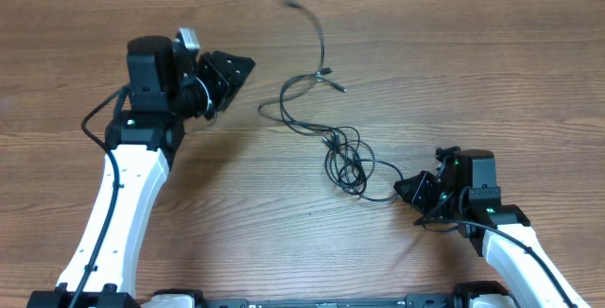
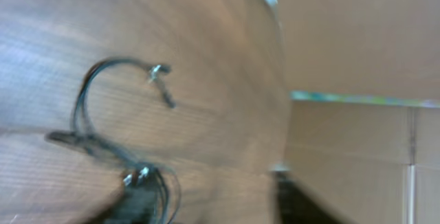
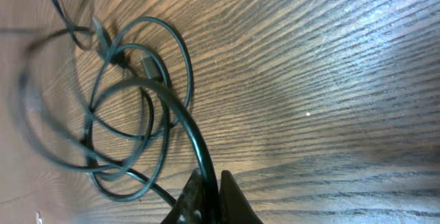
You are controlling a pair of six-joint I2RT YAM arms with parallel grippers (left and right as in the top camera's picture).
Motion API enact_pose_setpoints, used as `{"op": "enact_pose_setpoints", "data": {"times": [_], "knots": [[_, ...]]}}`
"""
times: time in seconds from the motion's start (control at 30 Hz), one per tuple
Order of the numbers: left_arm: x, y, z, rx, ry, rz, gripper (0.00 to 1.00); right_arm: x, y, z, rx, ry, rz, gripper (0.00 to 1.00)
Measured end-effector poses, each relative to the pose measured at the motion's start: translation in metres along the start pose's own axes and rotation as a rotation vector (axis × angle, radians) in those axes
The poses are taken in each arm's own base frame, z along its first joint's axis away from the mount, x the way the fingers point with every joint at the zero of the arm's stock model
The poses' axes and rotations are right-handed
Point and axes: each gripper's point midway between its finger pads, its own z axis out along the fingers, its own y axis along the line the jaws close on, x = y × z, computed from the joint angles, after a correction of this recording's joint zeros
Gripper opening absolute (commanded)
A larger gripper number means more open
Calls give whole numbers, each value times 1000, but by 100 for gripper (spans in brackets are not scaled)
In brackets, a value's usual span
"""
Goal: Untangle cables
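A brown wood-grain table [image 1: 473, 53] fills the overhead view. The cables [image 1: 345, 152] are seen lying near its middle as a knot of overlapping loops, from which single strands are led up and to the left, ending in small plug ends. The left arm is stretched up the left side of the table. Its wrist is bent so that the left gripper [image 1: 230, 74] is pointed rightward at the cables, well apart from them; its jaws are partly open. The right arm is reached in low from the lower right corner, with the right gripper [image 1: 408, 191] set at the right edge of the tangle. In the right wrist view its fingers [image 3: 234, 207] are seen pinched together on one cable strand.
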Motion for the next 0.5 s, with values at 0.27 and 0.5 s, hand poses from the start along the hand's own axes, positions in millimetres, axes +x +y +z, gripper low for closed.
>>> {"op": "enact_pose_setpoints", "data": {"times": [0.27, 0.5], "knots": [[50, 52, 26, -191, 191, 60, 73, 0, 0, 0, 0, 1, 1, 4], [116, 59, 58, -185, 411, 343, 72, 0, 0, 0, 0, 0, 1, 4]]}}
